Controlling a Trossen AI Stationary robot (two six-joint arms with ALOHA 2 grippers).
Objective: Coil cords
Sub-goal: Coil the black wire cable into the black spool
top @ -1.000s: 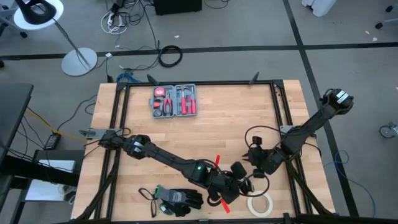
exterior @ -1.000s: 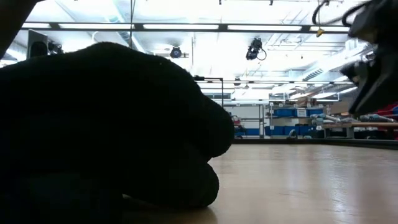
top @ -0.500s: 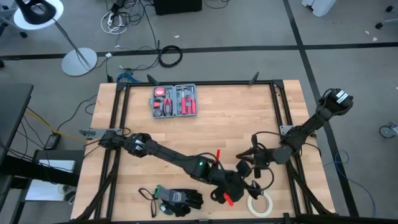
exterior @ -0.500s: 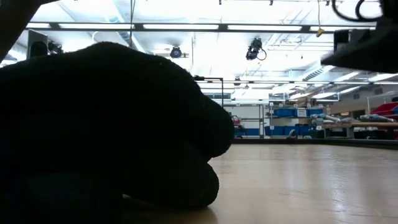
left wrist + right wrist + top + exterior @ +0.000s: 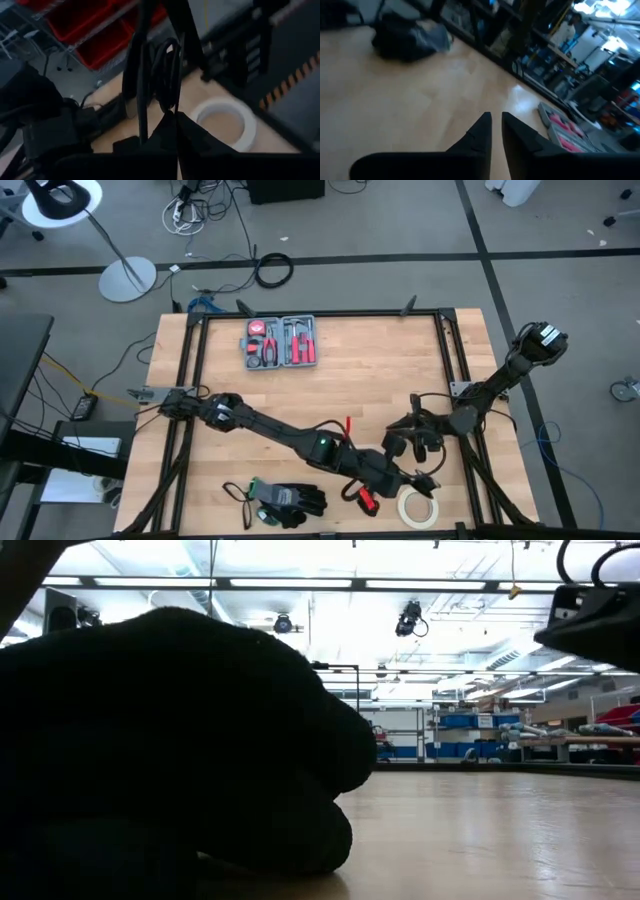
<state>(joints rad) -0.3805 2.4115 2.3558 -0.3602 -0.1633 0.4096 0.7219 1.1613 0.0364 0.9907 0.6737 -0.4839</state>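
Wooden counter (image 5: 380, 370) is seen from overhead, toolkit tray (image 5: 280, 342) up at 11 o'clock, black gloves (image 5: 288, 500) at 7. Thin black cords (image 5: 165, 75) are pinched as loose loops in the closed left pincer (image 5: 172, 116), down around 5 o'clock, just beside the white tape roll (image 5: 418, 508). Right pincer (image 5: 495, 120) is held nearly shut, nothing gripped, near 4 o'clock.

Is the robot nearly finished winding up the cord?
About halfway, I think. The cord is already gathered into a few loops. The left end effector pinches them above the tape roll, with the right end effector close by. The loops hang loose and uneven, so a neat coil is left to make.
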